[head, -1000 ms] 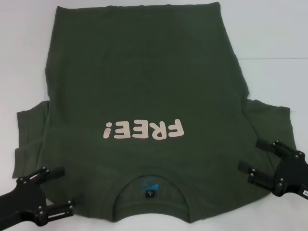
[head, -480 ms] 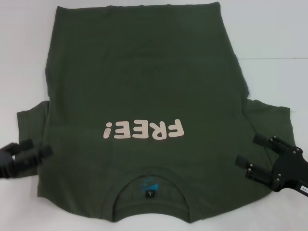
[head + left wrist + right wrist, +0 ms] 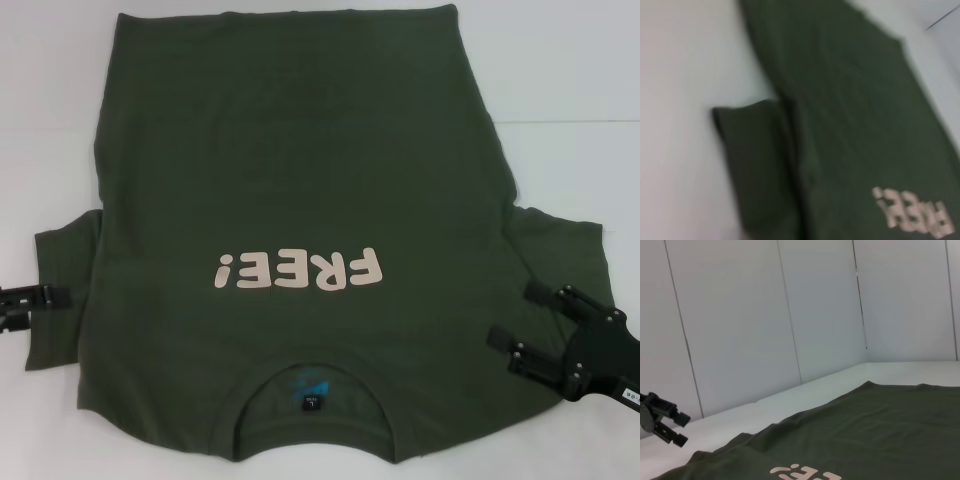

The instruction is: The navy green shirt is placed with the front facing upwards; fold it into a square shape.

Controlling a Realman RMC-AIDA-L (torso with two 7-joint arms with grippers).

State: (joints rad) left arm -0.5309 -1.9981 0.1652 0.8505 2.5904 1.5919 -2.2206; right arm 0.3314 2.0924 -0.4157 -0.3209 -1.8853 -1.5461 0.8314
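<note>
Swinging out to the sleeve edge, your left gripper has left the navy green shirt's collar; its jaws are open, while the right gripper hovers spread apart, no fold begun

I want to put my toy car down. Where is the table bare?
Bare white table lies on both sides of the navy green shirt, beyond its sleeves. Nearer the robot it is crowded: the left gripper at one sleeve, the right gripper, jaws open, over the other.
</note>
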